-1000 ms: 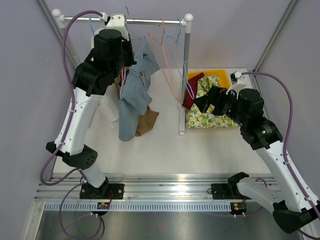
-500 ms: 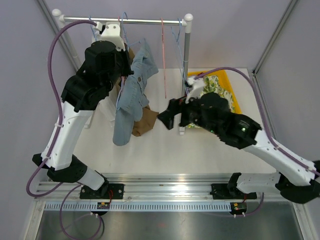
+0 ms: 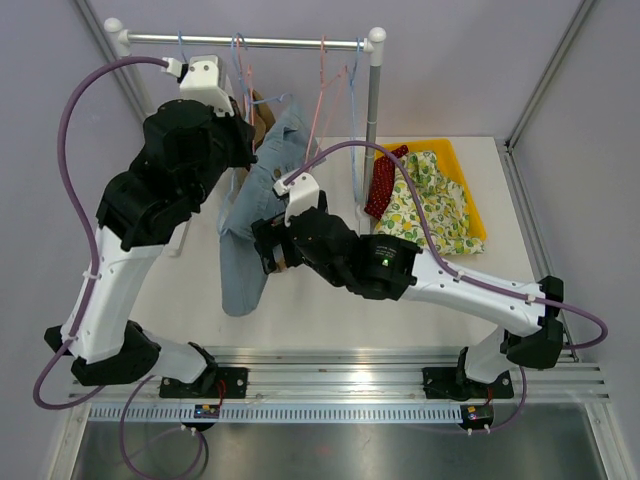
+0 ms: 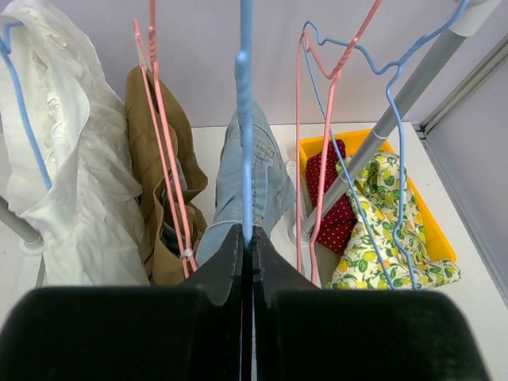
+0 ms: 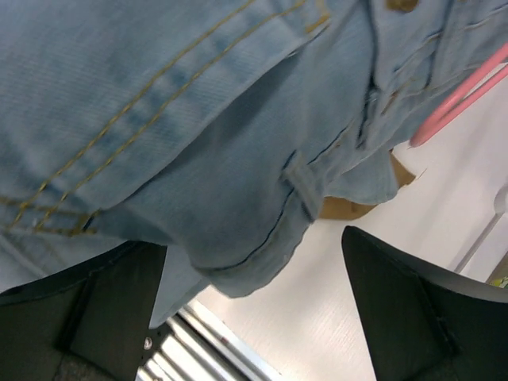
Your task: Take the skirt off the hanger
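Clothes rack point(image 3: 280, 42) stands along the table's point(image 3: 330, 315) far edge, with blue and pink wire hangers point(image 3: 322, 70) on its rail. The left arm point(image 3: 175, 175) is raised to the rail's left half, wrist above the garments. The denim skirt point(image 3: 240, 270) hangs slanting down toward the near left. A brown garment point(image 3: 263, 108) sits just behind its top. The right arm point(image 3: 440, 280) reaches leftward across the table. The right gripper point(image 3: 266, 247) is at the skirt's right edge; contact not discernible. A yellow bin point(image 3: 473, 215) in the far right corner holds a lemon-print cloth point(image 3: 430, 200) and a red dotted cloth point(image 3: 383, 185).

Left tool point(image 4: 247, 242) clamped high, right tool point(image 5: 254, 305) spread wide, apparently lower
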`<state>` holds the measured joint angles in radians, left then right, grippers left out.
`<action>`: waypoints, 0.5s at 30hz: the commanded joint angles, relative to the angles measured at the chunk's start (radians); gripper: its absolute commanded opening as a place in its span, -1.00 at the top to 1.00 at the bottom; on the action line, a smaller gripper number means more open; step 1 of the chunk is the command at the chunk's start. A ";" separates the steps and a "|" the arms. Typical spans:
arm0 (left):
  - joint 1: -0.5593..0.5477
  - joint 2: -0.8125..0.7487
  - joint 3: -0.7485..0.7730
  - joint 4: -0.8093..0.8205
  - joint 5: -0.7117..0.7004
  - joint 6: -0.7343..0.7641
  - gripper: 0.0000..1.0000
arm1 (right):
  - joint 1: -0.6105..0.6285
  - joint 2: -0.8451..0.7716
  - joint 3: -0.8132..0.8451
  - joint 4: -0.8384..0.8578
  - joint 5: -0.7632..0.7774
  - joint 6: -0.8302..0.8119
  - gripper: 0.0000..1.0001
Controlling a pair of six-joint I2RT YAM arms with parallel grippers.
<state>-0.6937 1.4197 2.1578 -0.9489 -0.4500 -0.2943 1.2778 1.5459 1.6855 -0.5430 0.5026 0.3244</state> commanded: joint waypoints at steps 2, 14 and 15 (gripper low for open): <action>-0.004 -0.103 -0.047 0.140 -0.018 -0.031 1.00 | 0.008 0.013 0.011 0.149 0.157 -0.022 -0.82; -0.006 -0.154 -0.093 0.176 -0.055 -0.010 1.00 | 0.120 -0.125 -0.271 0.350 0.281 -0.001 1.00; -0.004 -0.151 -0.078 0.177 -0.065 -0.002 1.00 | 0.138 -0.168 -0.353 0.342 0.318 0.052 1.00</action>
<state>-0.6971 1.3064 2.0457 -0.9348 -0.4580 -0.3145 1.3632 1.4830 1.4334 -0.2211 0.7155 0.3046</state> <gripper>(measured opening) 0.024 0.048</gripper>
